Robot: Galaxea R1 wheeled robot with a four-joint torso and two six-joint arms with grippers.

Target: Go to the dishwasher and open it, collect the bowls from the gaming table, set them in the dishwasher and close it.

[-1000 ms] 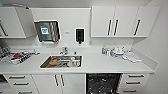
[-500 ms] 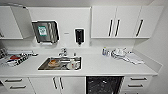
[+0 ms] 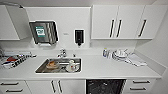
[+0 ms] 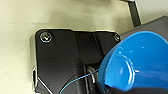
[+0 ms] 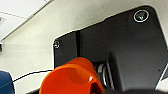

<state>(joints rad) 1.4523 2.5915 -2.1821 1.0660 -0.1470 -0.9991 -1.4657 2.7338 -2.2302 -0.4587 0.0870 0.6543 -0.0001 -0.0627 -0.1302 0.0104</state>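
Observation:
The dishwasher (image 3: pixel 105 87) stands open under the white counter, right of the sink, as a dark opening with its inside showing. A blue bowl (image 4: pixel 140 62) sits close in front of the left wrist camera, with my left gripper (image 4: pixel 110 88) shut on its rim. An orange bowl (image 5: pixel 67 80) looms in the right wrist view, my right gripper (image 5: pixel 100 88) shut on its edge. The gaming table is out of view.
The sink (image 3: pixel 40 70) holds several dishes. White crockery (image 3: pixel 120 53) and a cloth lie on the counter at right. A towel dispenser (image 3: pixel 43 32) and a soap dispenser (image 3: pixel 79 37) hang on the wall. Drawers (image 3: pixel 140 85) are right of the dishwasher; cabinets (image 3: pixel 117 22) hang above.
The whole kitchen has slid slightly down and grown in the head view, so the camera has moved nearer the counter. Nothing on the counter has moved.

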